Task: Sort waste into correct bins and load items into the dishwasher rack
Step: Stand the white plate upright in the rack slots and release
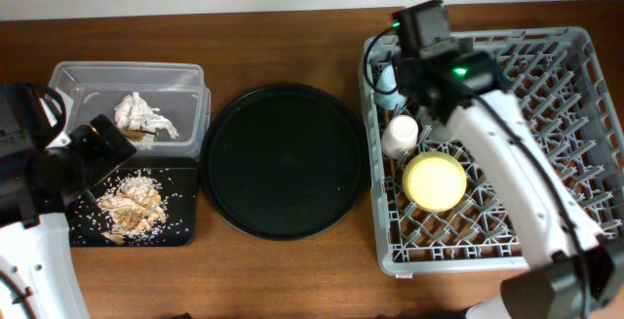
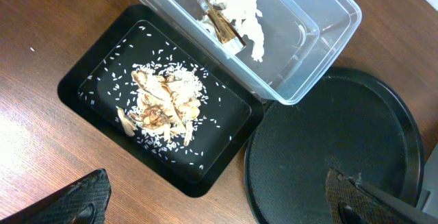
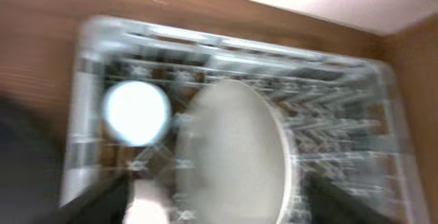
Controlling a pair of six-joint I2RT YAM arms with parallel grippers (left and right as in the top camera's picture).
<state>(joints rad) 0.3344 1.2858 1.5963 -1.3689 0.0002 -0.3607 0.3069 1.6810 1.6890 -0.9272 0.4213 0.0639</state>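
Shallow black rectangular tray (image 1: 180,226) nearest on wooden tabletop (image 1: 292,280), holding beige food scraps with white grains (image 1: 132,207). Just behind it, clear rectangular plastic tub (image 1: 68,80) with crumpled white tissue (image 1: 144,114) and gold-brown wrapper (image 2: 219,25). Grey pegged dishwasher rack (image 1: 575,85) carries yellow bowl (image 1: 435,180), pale pink cup (image 1: 400,136) and light blue cup (image 1: 388,90). Left end effector (image 2: 219,200) hangs by tray, fingers wide, empty. Right end effector (image 3: 219,193) above rack, fingers wide apart, gripping nothing. Only blurred right wrist view shows pale round plate (image 3: 233,148) on edge; overhead, arm hides it.

Bench (image 1: 292,280): tub (image 1: 88,75) rear left, holding tissue (image 1: 144,114) and wrapper (image 2: 220,27); scraps (image 1: 132,207) in shallow tray (image 1: 180,187) just before it; round tray (image 1: 285,160) centre; rack (image 1: 565,85) right, holding bowl (image 1: 435,180).
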